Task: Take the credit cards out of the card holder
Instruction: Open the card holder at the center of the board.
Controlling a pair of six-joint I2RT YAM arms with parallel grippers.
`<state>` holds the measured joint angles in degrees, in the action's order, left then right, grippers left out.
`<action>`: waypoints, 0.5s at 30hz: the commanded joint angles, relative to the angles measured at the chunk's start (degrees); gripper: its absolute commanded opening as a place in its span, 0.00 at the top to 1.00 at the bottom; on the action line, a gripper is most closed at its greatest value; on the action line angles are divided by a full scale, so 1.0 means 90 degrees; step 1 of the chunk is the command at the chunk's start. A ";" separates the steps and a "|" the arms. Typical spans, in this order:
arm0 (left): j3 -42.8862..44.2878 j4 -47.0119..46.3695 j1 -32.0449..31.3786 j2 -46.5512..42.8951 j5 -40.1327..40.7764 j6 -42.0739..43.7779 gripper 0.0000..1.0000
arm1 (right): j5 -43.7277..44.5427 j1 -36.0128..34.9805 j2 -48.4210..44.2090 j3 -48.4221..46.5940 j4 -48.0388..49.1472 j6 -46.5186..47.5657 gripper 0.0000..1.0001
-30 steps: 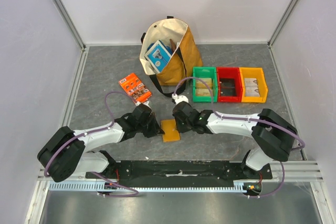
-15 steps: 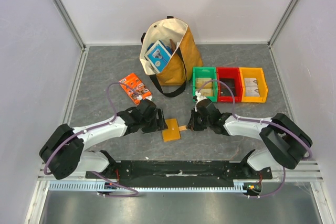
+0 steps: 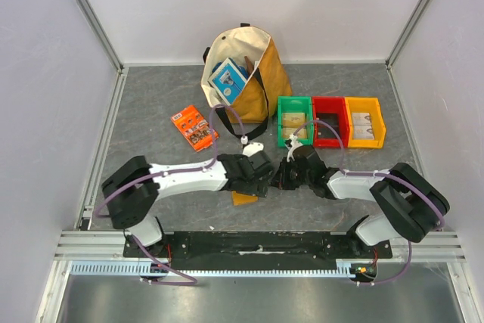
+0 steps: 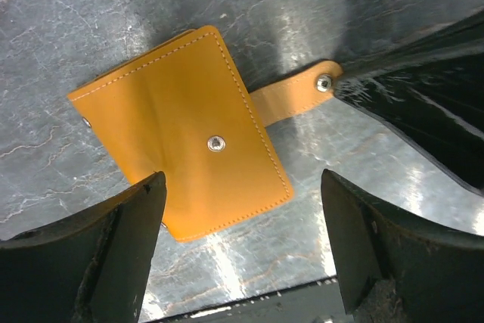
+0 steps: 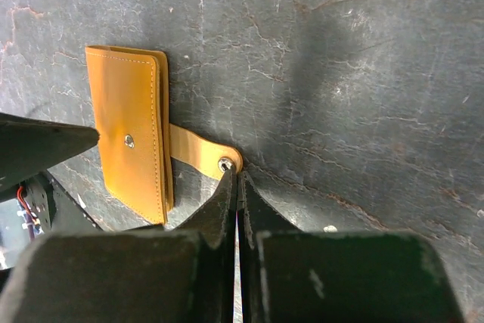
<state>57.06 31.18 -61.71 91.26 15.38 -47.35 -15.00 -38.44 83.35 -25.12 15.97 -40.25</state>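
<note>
Our left gripper (image 4: 242, 213) is hanging released over the holder (image 4: 181, 149); our right gripper (image 5: 236, 179) is sitting clenched at its tab (image 4: 291, 96). We are judging it light, floppy, best pinched along its stitched edges.

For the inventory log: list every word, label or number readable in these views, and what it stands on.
Orange packet: printed, too small to read.
Blue-and-white box in the tote bag: print too blurred to read.
Card holder: no text, only plain snaps.
Nothing can be quoted.
</note>
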 commanded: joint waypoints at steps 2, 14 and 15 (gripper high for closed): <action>0.0613 0.0783 -0.0242 0.0650 0.0986 0.0252 0.11 | -0.0188 0.0062 -0.0003 0.0174 0.0247 -0.0069 1.00; 0.1180 0.1399 -0.0584 0.1384 0.1523 0.0135 0.18 | -0.0169 0.0091 0.0036 0.0204 0.0160 -0.0020 1.00; 0.1160 0.1457 -0.0575 0.1315 0.1601 0.0076 0.21 | -0.0159 0.0091 0.0026 0.0194 0.0131 -0.0001 1.00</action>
<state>66.15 41.47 -66.39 103.44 25.61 -46.22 -16.32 -37.74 83.35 -24.08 17.56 -40.73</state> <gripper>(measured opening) 0.839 0.006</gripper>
